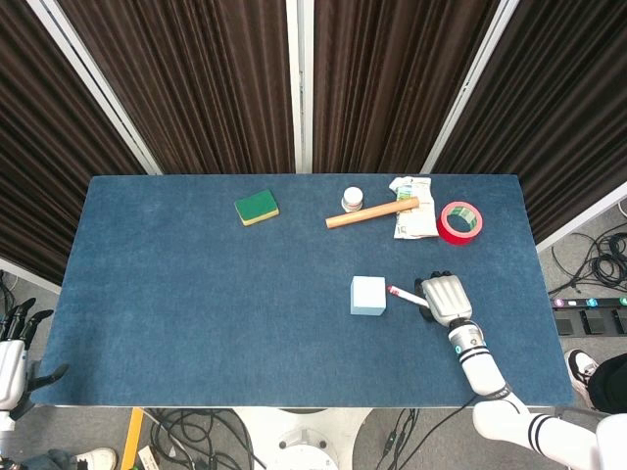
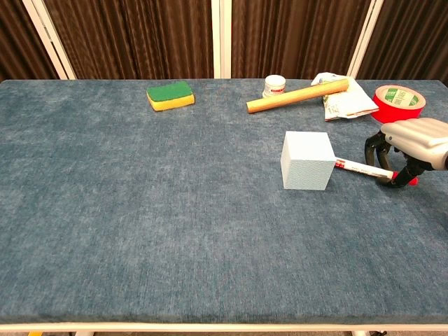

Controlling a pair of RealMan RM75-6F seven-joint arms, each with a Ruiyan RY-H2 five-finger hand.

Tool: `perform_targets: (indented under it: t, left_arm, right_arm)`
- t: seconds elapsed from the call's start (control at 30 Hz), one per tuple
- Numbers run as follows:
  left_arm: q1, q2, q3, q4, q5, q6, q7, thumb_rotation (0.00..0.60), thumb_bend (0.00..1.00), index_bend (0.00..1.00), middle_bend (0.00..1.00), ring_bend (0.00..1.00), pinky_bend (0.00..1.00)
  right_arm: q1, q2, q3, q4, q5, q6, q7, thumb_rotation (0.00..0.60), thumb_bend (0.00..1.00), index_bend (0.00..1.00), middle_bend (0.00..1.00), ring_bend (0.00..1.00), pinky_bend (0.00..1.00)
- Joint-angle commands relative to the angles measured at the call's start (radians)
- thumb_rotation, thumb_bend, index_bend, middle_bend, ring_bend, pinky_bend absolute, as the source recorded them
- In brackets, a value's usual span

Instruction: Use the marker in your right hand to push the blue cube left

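Observation:
The pale blue cube (image 1: 368,295) (image 2: 308,160) stands on the blue tablecloth right of centre. To its right, my right hand (image 1: 446,299) (image 2: 413,143) grips a white marker with red ends (image 1: 408,296) (image 2: 360,167). The marker lies low over the cloth and points left. Its tip is right at the cube's right face; contact cannot be told. My left hand (image 1: 12,345) hangs off the table's near left corner with its fingers apart, holding nothing.
Along the far side lie a green and yellow sponge (image 1: 257,207), a small white jar (image 1: 352,200), a wooden rod (image 1: 372,212), a crumpled packet (image 1: 412,206) and a red tape roll (image 1: 459,221). The table (image 1: 196,313) stretches bare left of the cube.

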Motion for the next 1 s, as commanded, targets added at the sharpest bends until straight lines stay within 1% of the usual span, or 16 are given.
perform_targets:
  t: [0.03, 0.27, 0.43, 0.63, 0.87, 1.0]
  left_arm:
    - [-0.001, 0.001, 0.000, -0.002, 0.001, -0.001, 0.002, 0.600, 0.03, 0.26, 0.17, 0.10, 0.18]
    - [-0.005, 0.005, -0.001, -0.016, 0.005, -0.002, 0.016, 0.600, 0.03, 0.26, 0.17, 0.10, 0.18]
    - [-0.006, 0.010, 0.001, -0.029, 0.008, -0.002, 0.029, 0.600, 0.03, 0.26, 0.17, 0.10, 0.18]
    - [-0.003, 0.016, 0.004, -0.042, 0.006, 0.002, 0.042, 0.600, 0.03, 0.26, 0.17, 0.10, 0.18]
    - [0.000, 0.019, 0.005, -0.046, 0.003, 0.003, 0.046, 0.600, 0.03, 0.26, 0.17, 0.10, 0.18]
    - [0.001, 0.019, 0.004, -0.042, 0.000, 0.004, 0.043, 0.600, 0.03, 0.26, 0.17, 0.10, 0.18]
  right_arm:
    - [0.003, 0.019, -0.009, -0.008, -0.021, -0.008, 0.017, 0.600, 0.41, 0.56, 0.59, 0.31, 0.32]
    - [0.022, 0.100, -0.043, -0.010, -0.155, -0.027, 0.154, 0.600, 0.42, 0.57, 0.58, 0.30, 0.32]
    - [0.047, 0.121, -0.065, 0.021, -0.235, -0.035, 0.218, 0.600, 0.42, 0.58, 0.59, 0.30, 0.32]
    - [0.080, 0.106, -0.090, 0.071, -0.290, -0.063, 0.230, 0.600, 0.42, 0.59, 0.59, 0.31, 0.32]
    - [0.106, 0.068, -0.093, 0.080, -0.338, -0.044, 0.268, 0.600, 0.44, 0.59, 0.59, 0.31, 0.32]
    - [0.128, 0.044, -0.085, 0.072, -0.353, -0.043, 0.259, 0.600, 0.44, 0.60, 0.59, 0.31, 0.32]
